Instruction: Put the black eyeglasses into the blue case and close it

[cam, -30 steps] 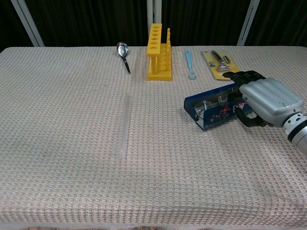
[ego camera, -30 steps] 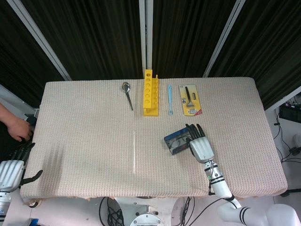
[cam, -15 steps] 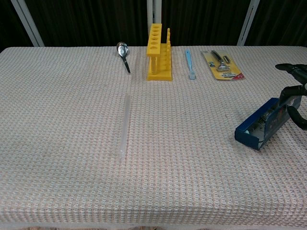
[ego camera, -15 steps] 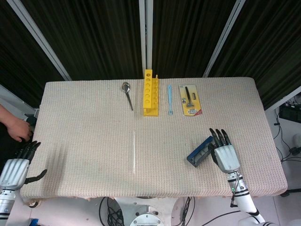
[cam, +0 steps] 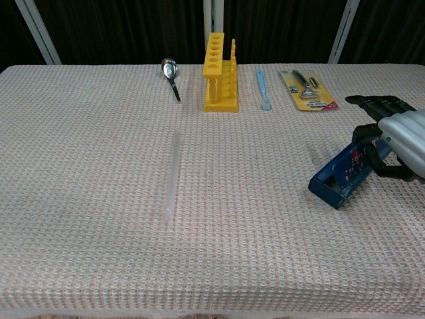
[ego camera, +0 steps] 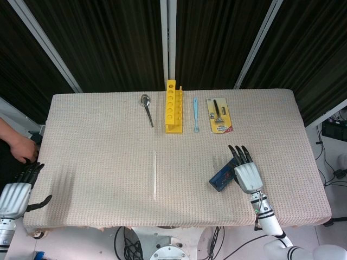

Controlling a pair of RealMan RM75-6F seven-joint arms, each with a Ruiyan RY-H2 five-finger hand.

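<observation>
The blue case [ego camera: 221, 179] [cam: 339, 176] lies at an angle on the right part of the table, its near-left end on the cloth. It looks only partly closed, and the black eyeglasses are not visible. My right hand [ego camera: 246, 173] [cam: 397, 143] lies over the case's right end, fingers stretched out on top and thumb curled around the side, gripping it. My left hand [ego camera: 13, 195] hangs off the table's front-left corner with fingers apart, holding nothing; only the head view shows it.
A yellow rack [ego camera: 173, 106] stands at the back centre, with a spoon [ego camera: 146, 108] to its left. A light blue tool [ego camera: 196, 122] and a packaged razor [ego camera: 219, 115] lie to its right. A clear tube [ego camera: 154, 174] lies mid-table. A person's hand [ego camera: 19, 149] shows at far left.
The case, open with glasses showing a second ago, now looks partly closed. My right hand carried it right and toward the front edge, then slightly back left. The left hand barely moved.
</observation>
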